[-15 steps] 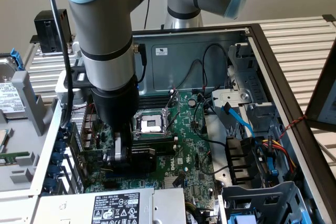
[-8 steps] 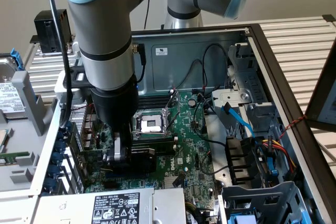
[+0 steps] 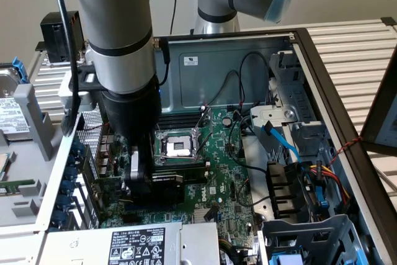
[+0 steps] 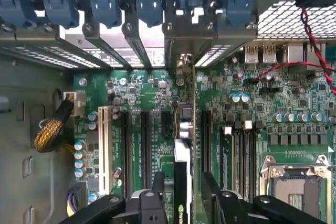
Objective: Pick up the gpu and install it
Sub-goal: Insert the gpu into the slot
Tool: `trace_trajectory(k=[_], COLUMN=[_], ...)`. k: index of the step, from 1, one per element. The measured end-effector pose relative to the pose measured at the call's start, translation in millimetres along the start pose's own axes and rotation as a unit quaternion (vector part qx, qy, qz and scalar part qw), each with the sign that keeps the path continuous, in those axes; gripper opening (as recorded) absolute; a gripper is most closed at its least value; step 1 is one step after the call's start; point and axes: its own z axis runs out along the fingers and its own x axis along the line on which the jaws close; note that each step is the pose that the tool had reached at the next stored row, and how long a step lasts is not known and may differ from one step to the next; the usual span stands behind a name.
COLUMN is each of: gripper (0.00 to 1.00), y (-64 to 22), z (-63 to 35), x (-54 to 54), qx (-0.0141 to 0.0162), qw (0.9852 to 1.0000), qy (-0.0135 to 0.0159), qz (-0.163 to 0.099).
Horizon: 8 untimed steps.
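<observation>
One gpu [image 4: 181, 182] stands on edge in an expansion slot of the one green motherboard [image 4: 294, 124], its metal bracket meeting the case's rear slot openings. The single gripper [image 4: 181, 203] straddles the card with both fingers [image 4: 157, 190] parted, just beside its faces and not clamping it. One empty CPU socket [image 3: 178, 147] sits nearby.

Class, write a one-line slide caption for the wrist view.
The gpu stands on edge in a slot of the green motherboard, with the gripper straddling it from above.
</observation>
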Motion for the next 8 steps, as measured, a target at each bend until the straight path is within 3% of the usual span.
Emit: trace_trajectory(k=[8], gripper=[0.41], y=[-0.3], z=[-36.5], x=[-0.6], qx=[0.0000], qw=[1.0000], qy=[0.0004], qz=[0.000])
